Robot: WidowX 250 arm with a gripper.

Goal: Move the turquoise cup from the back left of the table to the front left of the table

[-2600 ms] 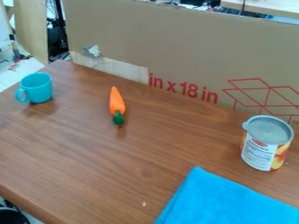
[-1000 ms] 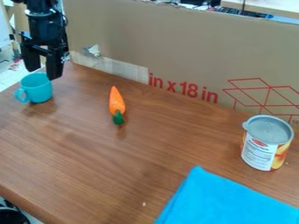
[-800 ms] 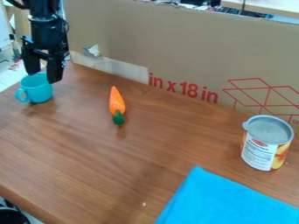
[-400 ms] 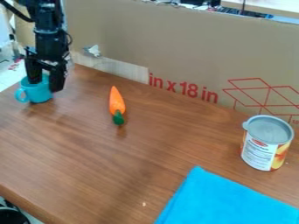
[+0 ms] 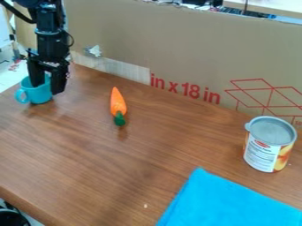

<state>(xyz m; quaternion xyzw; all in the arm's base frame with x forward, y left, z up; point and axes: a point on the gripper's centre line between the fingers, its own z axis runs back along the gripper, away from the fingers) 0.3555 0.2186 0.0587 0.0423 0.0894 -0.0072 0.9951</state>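
One gripper (image 5: 47, 89), upper left, fingers wide astride cup (image 5: 35, 95) rim, near table (image 5: 77, 137) edge, carrot (image 5: 117, 103) apart, rightward.

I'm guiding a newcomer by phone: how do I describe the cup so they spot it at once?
Find the brown table before the big cardboard, then its corner at the picture's upper left, under the black gripper. The cup there is small and turquoise. Unlike the carrot, can and blue cloth, it has a looped handle.
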